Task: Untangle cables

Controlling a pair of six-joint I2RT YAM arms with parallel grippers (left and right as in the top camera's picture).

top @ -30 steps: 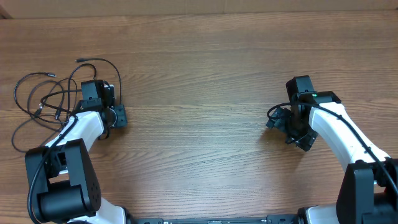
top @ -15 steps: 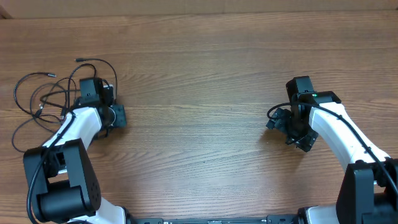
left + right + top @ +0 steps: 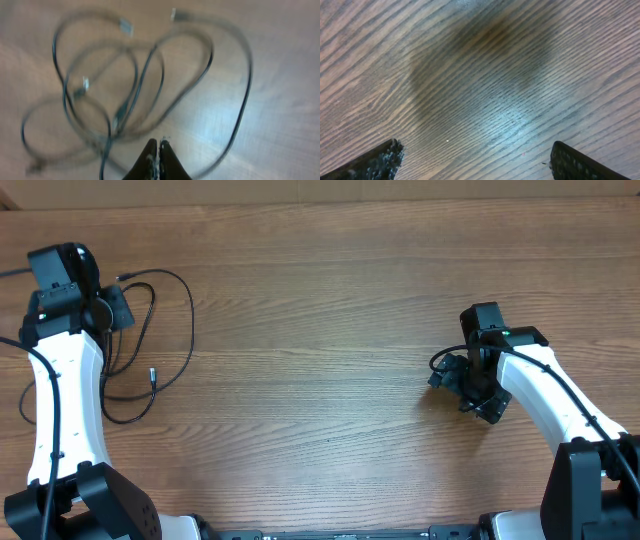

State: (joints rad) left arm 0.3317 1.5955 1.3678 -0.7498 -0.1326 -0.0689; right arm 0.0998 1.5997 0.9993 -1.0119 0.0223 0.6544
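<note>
**Left arm swinging out over the cables; tangle shifting, not yet opening**

The cables point(image 3: 192, 320) are lying at the far left of the wooden table point(image 3: 320, 300). They are sitting differently from half a second ago. The bundle was then spread to the left of my left arm point(image 3: 60, 410). Now it is showing mostly on the arm's right, with one wide loop bulging toward the table's middle and a silver-tipped plug point(image 3: 152, 375) lying inside that loop. Part of the bundle is hiding under the arm. In the left wrist view the cables point(image 3: 249, 75) are blurring, with several loops crossing one another. I am judging the tangle moved, not separated.

The left arm is no longer folding near its base. It is reaching out toward the far left corner, with the left pincer point(image 3: 115, 310) hanging over the loops. In the wrist view that pincer point(image 3: 158, 147) is pressing its jaws together. I am seeing no strand between them, though the blur is keeping me from ruling one out.

The right pincer point(image 3: 465, 390) is staying where it was, well apart from the cables. Its own camera is showing it point(image 3: 475, 155) spread wide over bare wood, gripping nothing.
</note>
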